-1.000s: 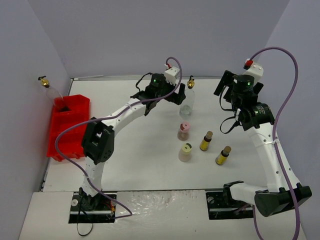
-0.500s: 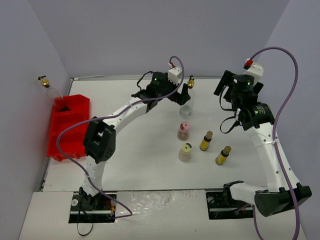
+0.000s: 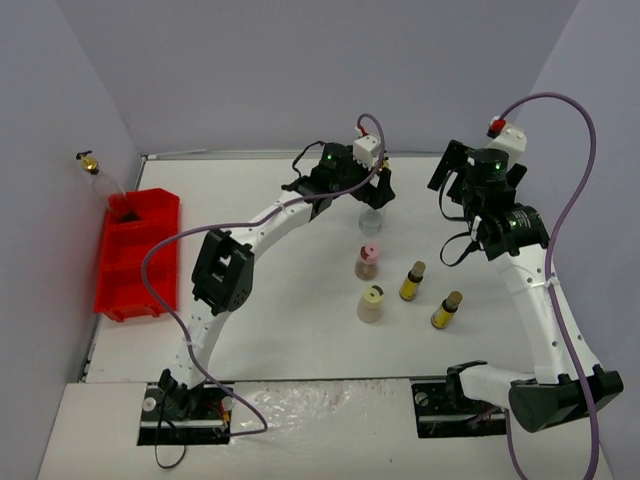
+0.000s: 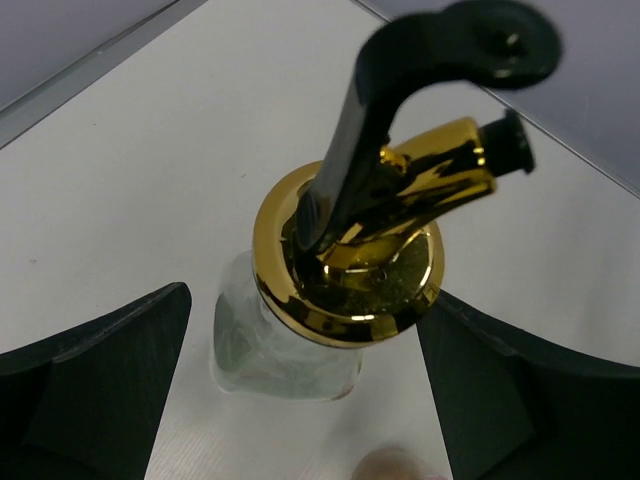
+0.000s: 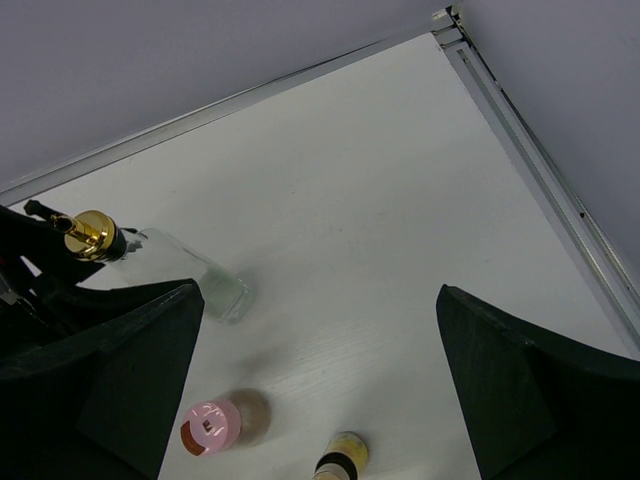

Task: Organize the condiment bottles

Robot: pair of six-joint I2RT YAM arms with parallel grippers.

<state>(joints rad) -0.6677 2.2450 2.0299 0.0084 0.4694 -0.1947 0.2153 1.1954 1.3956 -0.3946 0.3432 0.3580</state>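
A tall clear bottle with a gold pour spout stands at the table's back middle. My left gripper is open right above it, with one finger on each side of the cap and a gap to the glass. A second clear bottle leans in the red bin. The pink-capped bottle, the yellow-capped bottle and two slim brown-capped bottles stand nearer the front. My right gripper is open and empty, raised at the back right.
The right wrist view shows the clear bottle, the pink cap and one slim bottle below it. The table's metal edge runs along the right. Grey walls close the back and the sides.
My left gripper has moved right and now sits over the clear bottle, covering its spout in the top view. The right arm and the other bottles have not moved.
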